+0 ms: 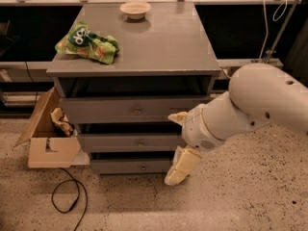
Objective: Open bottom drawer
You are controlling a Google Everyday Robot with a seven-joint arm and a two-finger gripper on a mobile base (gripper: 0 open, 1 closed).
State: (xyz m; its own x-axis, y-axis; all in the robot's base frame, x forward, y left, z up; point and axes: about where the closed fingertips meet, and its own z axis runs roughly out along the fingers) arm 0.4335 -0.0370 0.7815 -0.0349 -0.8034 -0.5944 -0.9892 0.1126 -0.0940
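The grey cabinet (159, 47) has three drawer fronts. The bottom drawer (120, 166) is the slimmest, lowest panel, with a small round knob (143, 167) at its centre, and it sits pushed in. My gripper (169, 148) hangs on the white arm (250, 105) that reaches in from the right. It is in front of the cabinet's right side, level with the middle drawer (125, 142). It is open and empty. One cream finger (182, 165) covers the bottom drawer's right end, to the right of the knob. The other finger (177, 116) is by the top drawer (110, 110).
A green snack bag (89, 43) and a small bowl (135, 8) lie on the cabinet top. An open cardboard box (48, 141) stands on the floor against the cabinet's left side. A black cable (67, 196) loops on the speckled floor in front of it.
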